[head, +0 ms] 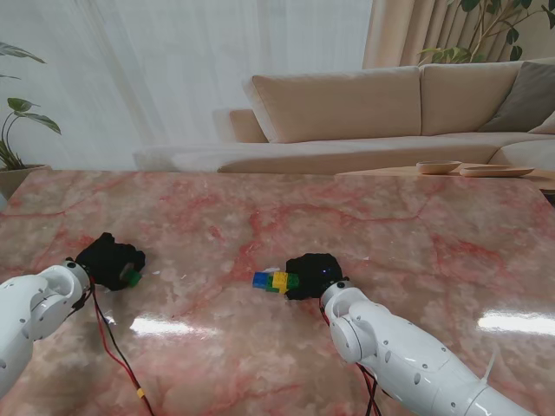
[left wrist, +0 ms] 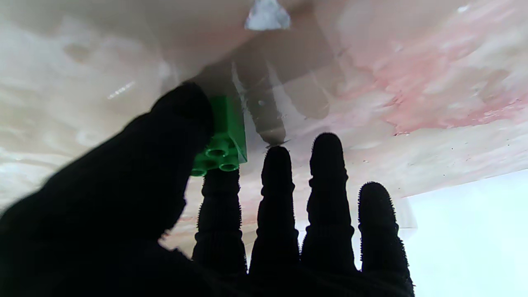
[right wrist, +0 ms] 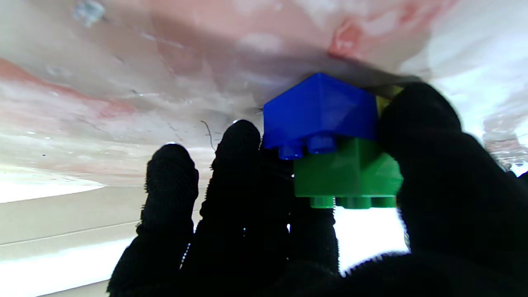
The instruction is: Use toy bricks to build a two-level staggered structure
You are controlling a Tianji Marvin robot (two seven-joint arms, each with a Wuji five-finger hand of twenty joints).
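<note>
A home living room: beige sofa [head: 364, 104], sheer curtains [head: 173, 69], houseplants [head: 13, 130] behind the marble table [head: 260, 217].

Daylight is pouring through the sheer curtain [head: 173, 69] behind the sofa, leaving white glare patches shining on the glossy desk [head: 390, 225]. In both wrist views the background is blowing out to white, and the near black fingers [left wrist: 326, 198] are showing as blurred silhouettes.
</note>
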